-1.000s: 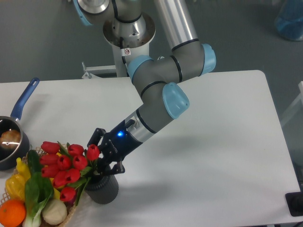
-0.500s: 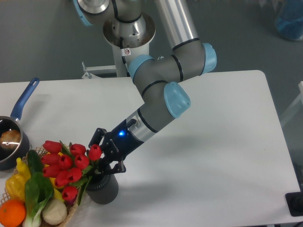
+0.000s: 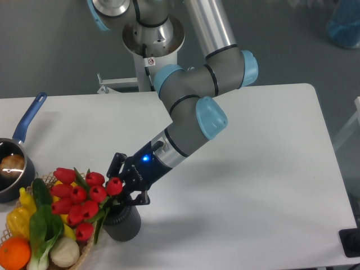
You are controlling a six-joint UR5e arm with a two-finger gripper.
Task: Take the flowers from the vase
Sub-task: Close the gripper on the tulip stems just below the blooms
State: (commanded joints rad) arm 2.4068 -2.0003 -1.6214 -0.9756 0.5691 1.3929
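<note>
The flowers (image 3: 81, 197), a bunch of red tulips with green leaves, lean to the left out of the vase (image 3: 124, 224), a short dark grey ribbed cylinder at the table's front left. Their stems still enter the vase mouth. My gripper (image 3: 120, 196) sits just above the vase mouth at the base of the blooms, its black fingers on either side of the stems. The blooms hide the fingertips, so I cannot see if they clamp the stems.
A wicker basket (image 3: 79, 260) with yellow, green and orange vegetables stands at the front left, partly under the tulips. A dark saucepan (image 3: 11, 171) with a blue handle sits at the left edge. The arm's base stands behind the table.
The tulip bunch has shifted slightly right and down, and the gripper with the arm has hardly moved. The vase has stayed in place.
</note>
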